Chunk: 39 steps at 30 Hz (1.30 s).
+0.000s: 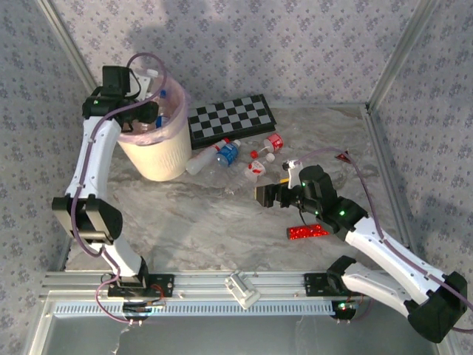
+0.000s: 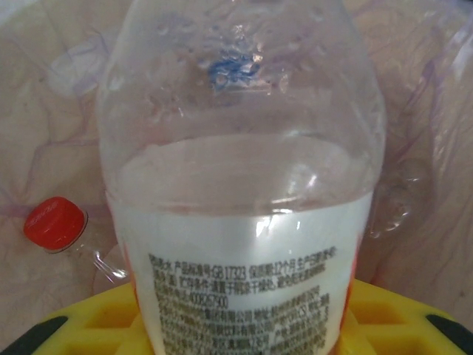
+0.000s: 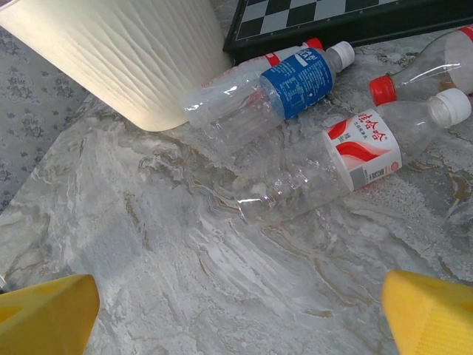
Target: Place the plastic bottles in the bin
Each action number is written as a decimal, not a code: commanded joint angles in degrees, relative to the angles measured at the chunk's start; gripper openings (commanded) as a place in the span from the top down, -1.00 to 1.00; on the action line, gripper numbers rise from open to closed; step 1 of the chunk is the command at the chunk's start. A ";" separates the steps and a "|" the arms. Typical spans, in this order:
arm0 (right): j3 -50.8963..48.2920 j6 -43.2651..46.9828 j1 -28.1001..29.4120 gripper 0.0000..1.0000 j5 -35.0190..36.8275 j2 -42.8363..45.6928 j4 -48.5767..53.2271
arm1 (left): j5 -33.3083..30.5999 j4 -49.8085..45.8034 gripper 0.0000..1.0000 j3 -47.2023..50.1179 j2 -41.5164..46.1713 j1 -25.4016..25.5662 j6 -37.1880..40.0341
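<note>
Now, my left tool (image 1: 150, 112) over bin (image 1: 159, 157), clamped on clear bottle (image 2: 244, 222) with white label. Below it, red-capped bottle (image 2: 55, 222) inside pink liner (image 2: 429, 148). My right tool (image 3: 236, 310) high over desk (image 3: 148, 244), fingers wide apart, empty. Ahead, blue-label bottle (image 3: 288, 85) and red-label bottle (image 3: 347, 159) lie near bin base, by checkerboard (image 1: 230, 118).
</note>
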State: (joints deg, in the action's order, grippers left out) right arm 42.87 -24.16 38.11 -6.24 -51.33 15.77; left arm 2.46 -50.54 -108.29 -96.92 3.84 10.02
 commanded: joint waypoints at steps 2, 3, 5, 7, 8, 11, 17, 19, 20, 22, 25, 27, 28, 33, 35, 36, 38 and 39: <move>-0.39 -0.12 -0.47 -1.00 -0.25 -0.60 1.17 | 1.03 -5.18 1.00 0.51 -1.32 -0.41 4.78; -0.19 -0.18 -0.49 -1.00 -0.42 -0.77 1.12 | 1.06 -4.69 0.98 1.59 -1.42 -0.48 4.62; 0.17 -0.18 -0.47 -1.00 -0.53 -1.18 1.48 | 1.35 -3.18 0.80 3.32 -1.75 -0.75 3.93; 0.53 -0.10 -0.57 -1.00 -0.56 -1.50 2.02 | 2.13 -2.67 0.43 3.39 -2.25 -1.07 3.22; 0.70 -0.02 -0.54 -1.00 -0.45 -1.54 2.20 | 2.49 -2.72 0.22 2.95 -2.39 -1.02 2.95; 0.71 0.09 -0.59 -1.00 -0.26 -1.34 2.78 | 3.17 -2.71 -0.38 1.07 -2.05 -1.12 2.37; 0.20 -0.51 -0.72 -1.00 -0.43 -1.62 2.27 | 2.95 -5.16 -0.95 -5.10 -1.61 -1.03 2.63; 0.19 -0.53 -0.70 -1.00 -0.53 -1.75 2.20 | 2.58 -5.82 -0.99 -6.40 -1.43 -1.06 2.53; 0.25 -0.53 -0.79 -1.00 -0.53 -1.84 2.16 | 2.26 -6.08 -0.99 -7.08 -1.29 -1.03 2.30; 0.31 -0.53 -0.79 -0.99 -0.62 -1.94 2.38 | 1.37 -6.19 -0.99 -7.63 -1.08 -1.05 2.20; 0.46 -0.45 -0.86 -1.00 -0.53 -1.93 2.69 | -0.54 -5.54 -0.84 -7.26 -1.03 -1.23 1.73; 0.54 -0.36 -0.95 -1.00 -0.44 -1.85 2.97 | -1.01 -4.91 -0.66 -6.46 -1.12 -1.22 1.09; 0.44 -0.34 -1.02 -1.00 -0.36 -1.81 3.20 | -1.20 -4.39 -0.57 -5.56 -1.16 -1.28 0.76; 0.28 -0.27 -1.17 -1.00 -0.09 -1.24 3.84 | -1.27 -1.03 -0.03 0.85 -0.91 -1.30 -2.19; -0.03 -0.35 -1.25 -1.00 0.05 -0.94 4.05 | -0.75 1.29 0.10 4.80 -0.34 -1.32 -3.50; -0.15 -0.34 -1.31 -1.00 0.09 -0.80 4.09 | -0.70 2.29 0.13 6.55 -0.13 -1.29 -4.03; -0.41 -0.40 -1.41 -1.00 0.22 -0.57 4.28 | -0.17 4.52 0.19 10.22 0.23 -1.29 -5.27; -0.50 -0.51 -1.49 -1.00 0.35 -0.61 4.50 | 0.20 5.24 0.20 11.58 0.24 -1.29 -5.80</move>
State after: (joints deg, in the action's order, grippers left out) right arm 42.87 -24.18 36.97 -6.42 -53.01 18.74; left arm 1.32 -45.65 -101.14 -96.57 2.79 7.11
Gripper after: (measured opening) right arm 0.998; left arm 0.404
